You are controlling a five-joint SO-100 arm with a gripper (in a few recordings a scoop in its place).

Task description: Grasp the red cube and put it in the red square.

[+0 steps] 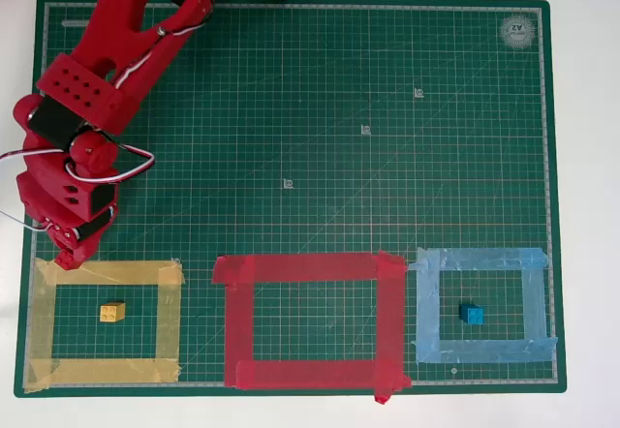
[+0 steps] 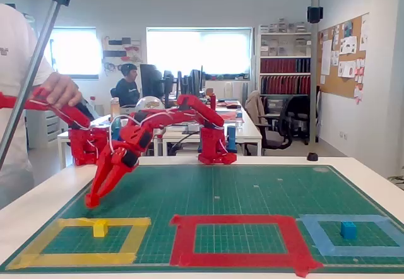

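Overhead view leaves the red cube's place untellable, perhaps hidden by the red end effector (image 1: pixel 66 254), whose jaw width I cannot tell, so a release at the yellow tape outline (image 1: pixel 107 273) beneath it would miss the red square (image 1: pixel 237 321).

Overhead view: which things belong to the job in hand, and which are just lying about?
Job: red square, gripper.
Lying about: yellow block, blue block, yellow tape outline, light-blue tape outline, green cutting mat.
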